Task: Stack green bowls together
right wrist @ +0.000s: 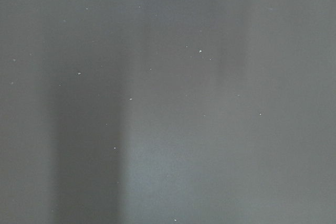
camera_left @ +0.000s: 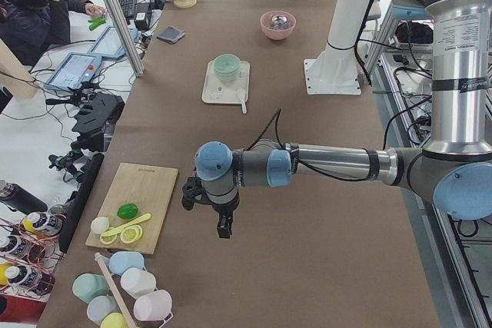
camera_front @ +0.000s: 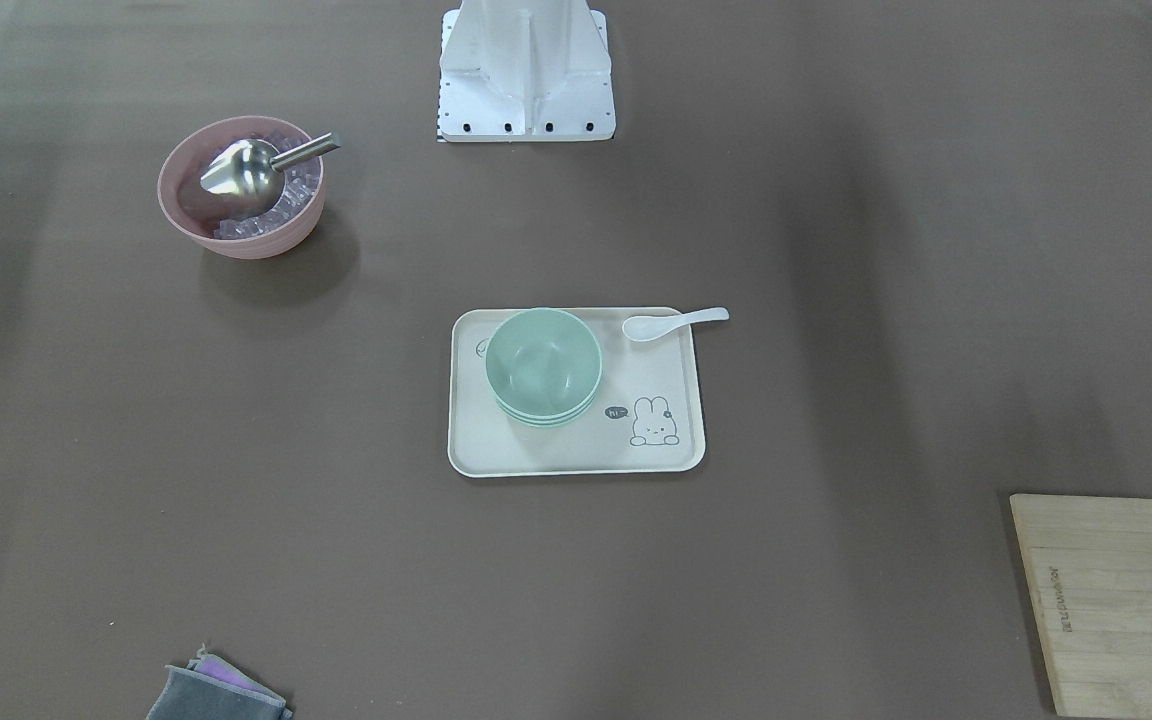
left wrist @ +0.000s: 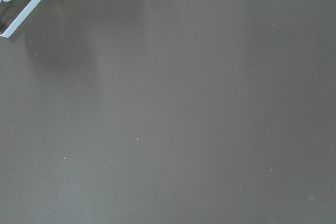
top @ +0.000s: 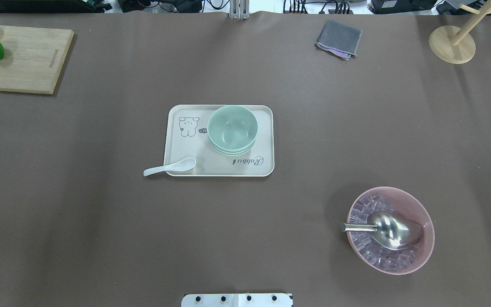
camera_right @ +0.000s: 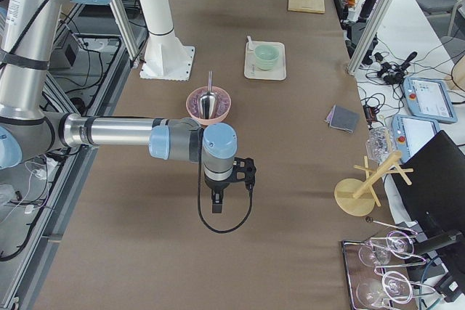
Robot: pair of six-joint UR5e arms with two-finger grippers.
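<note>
- One folded grey cloth (camera_front: pixel 219 690) lay closest to the front-facing camera, at the table's (camera_front: pixel 836 250) far edge from the robot, toward its right.
- One wooden cutting board (camera_front: pixel 1116 600) occupied the far corner on the robot's left, with cut fruit on it.
- Green bowls (camera_front: pixel 543 365): three counted, nested into a single stack, rims showing one under another.
- The bowls were round and so had no long axis. The stack stood upright with the mouths facing up, and the top bowl was empty.
- The stack sat on one cream tray (camera_front: pixel 576 455) near the middle of the table. It was in the tray's half toward the robot's right, about midway between the tray's long edges.
- The tray's long axis ran along the table's length.
- One white spoon (camera_front: pixel 671 322) lay at the tray's corner nearest the robot on its left. Its scoop end rested on the tray and its handle jutted over the short edge.
- One pink bowl (top: pixel 420 256) stood toward the robot's right, nearer the robot's edge, well apart from the tray. It held clear cubes (top: pixel 377 257) and one metal scoop (top: pixel 392 230).
- Left gripper (camera_left: pixel 223 233): hung above bare table toward the left end. Opening could not be determined, but it was empty.
- Right gripper (camera_right: pixel 216 208): hung above bare table toward the right end. Opening could likewise not be determined, but it was empty.
</note>
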